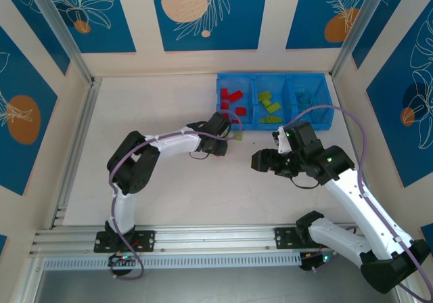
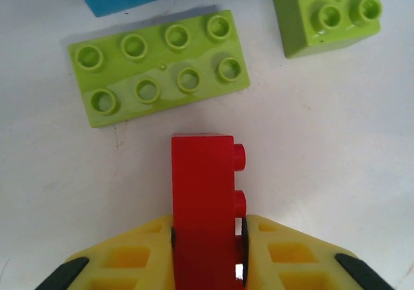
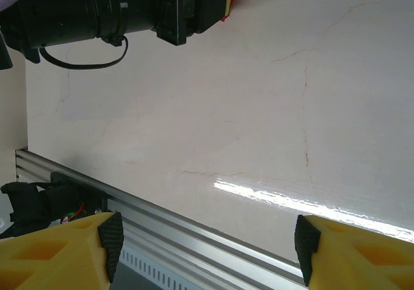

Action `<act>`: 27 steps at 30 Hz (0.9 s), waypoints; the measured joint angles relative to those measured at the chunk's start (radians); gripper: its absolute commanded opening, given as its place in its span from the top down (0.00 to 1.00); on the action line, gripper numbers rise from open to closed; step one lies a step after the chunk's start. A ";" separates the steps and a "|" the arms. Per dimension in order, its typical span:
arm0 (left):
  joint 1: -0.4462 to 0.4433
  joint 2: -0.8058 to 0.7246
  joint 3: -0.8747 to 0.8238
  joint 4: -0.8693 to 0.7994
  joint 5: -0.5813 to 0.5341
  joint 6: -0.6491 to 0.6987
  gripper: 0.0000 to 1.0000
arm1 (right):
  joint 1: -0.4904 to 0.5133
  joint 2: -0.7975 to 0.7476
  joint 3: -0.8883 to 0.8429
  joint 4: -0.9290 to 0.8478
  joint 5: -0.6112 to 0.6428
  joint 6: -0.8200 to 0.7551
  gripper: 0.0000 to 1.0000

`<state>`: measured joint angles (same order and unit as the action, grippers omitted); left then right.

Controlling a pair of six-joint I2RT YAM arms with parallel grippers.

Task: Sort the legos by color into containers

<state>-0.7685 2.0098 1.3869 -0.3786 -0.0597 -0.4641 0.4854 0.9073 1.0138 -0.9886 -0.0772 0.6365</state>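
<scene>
Near edge of the tray [image 1: 270,77], on the worktop [image 1: 169,107]: left pincer [image 2: 207,237] pinching a red brick [image 2: 202,186], studs sideways. Pick step looks done; next: lift, carry to the left bin, release. Mind the tray wall going in. Two green bricks [image 2: 158,66] lie just beyond, unsorted. Bins: left reds [image 1: 231,100], middle greens [image 1: 269,103], right blues [image 1: 308,99]. Idle right pincer [image 3: 207,238] spread, empty, over the worktop.

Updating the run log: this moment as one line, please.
left hand: shut on red lego | right hand: open, empty | loose by tray: long green lego, square green lego
</scene>
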 measured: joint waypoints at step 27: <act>0.102 0.367 0.960 -0.137 -0.055 0.096 0.67 | 0.000 -0.071 0.031 -0.006 0.083 0.051 0.27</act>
<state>-0.6662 2.3772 2.3466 -0.5156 -0.1150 -0.3679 0.4854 0.8360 1.0451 -0.9951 0.0055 0.6880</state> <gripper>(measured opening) 0.290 0.728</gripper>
